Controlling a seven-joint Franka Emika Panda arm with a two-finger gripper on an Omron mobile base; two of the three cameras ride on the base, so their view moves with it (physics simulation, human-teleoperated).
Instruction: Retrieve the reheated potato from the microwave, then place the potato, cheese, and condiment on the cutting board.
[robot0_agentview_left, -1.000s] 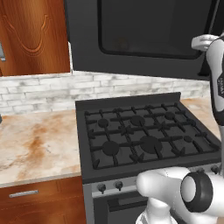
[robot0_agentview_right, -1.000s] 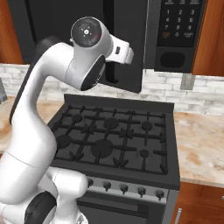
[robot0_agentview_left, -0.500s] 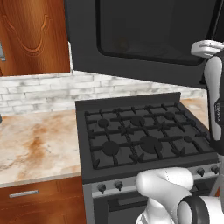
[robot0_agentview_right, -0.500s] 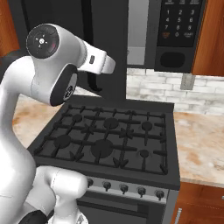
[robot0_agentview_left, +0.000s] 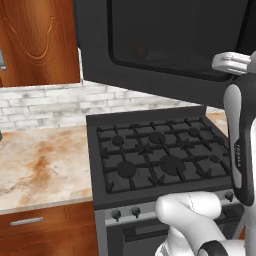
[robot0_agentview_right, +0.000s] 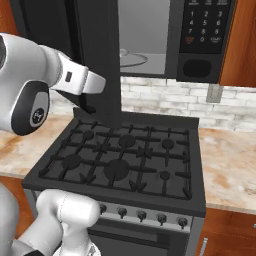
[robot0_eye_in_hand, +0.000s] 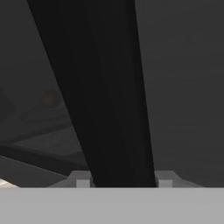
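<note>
The black microwave (robot0_agentview_right: 200, 35) hangs above the stove with its door (robot0_agentview_left: 165, 40) swung far out. Its grey inside and glass turntable (robot0_agentview_right: 132, 57) show past the door's edge (robot0_agentview_right: 97, 50). My gripper (robot0_eye_in_hand: 123, 181) is shut on the door's dark handle bar (robot0_eye_in_hand: 109, 109), which runs up between the two finger tips. From the right base view the hand (robot0_agentview_right: 82, 82) sits against the door's lower edge. The potato (robot0_eye_in_hand: 50, 98) shows only as a dim brown lump through the dark window, faint also in the left base view (robot0_agentview_left: 140, 50). The cheese, condiment and cutting board are out of view.
A black gas stove (robot0_agentview_left: 160, 155) with grates lies directly below the open door. Marble counter runs to its left (robot0_agentview_left: 40, 165) and right (robot0_agentview_right: 230, 170). Wooden cabinets (robot0_agentview_left: 40, 40) flank the microwave, above a pale brick backsplash (robot0_agentview_right: 160, 100).
The microwave door has swung further open, drawn by my hand on its handle. The arm has swept left in the right base view. The gripper stayed shut.
</note>
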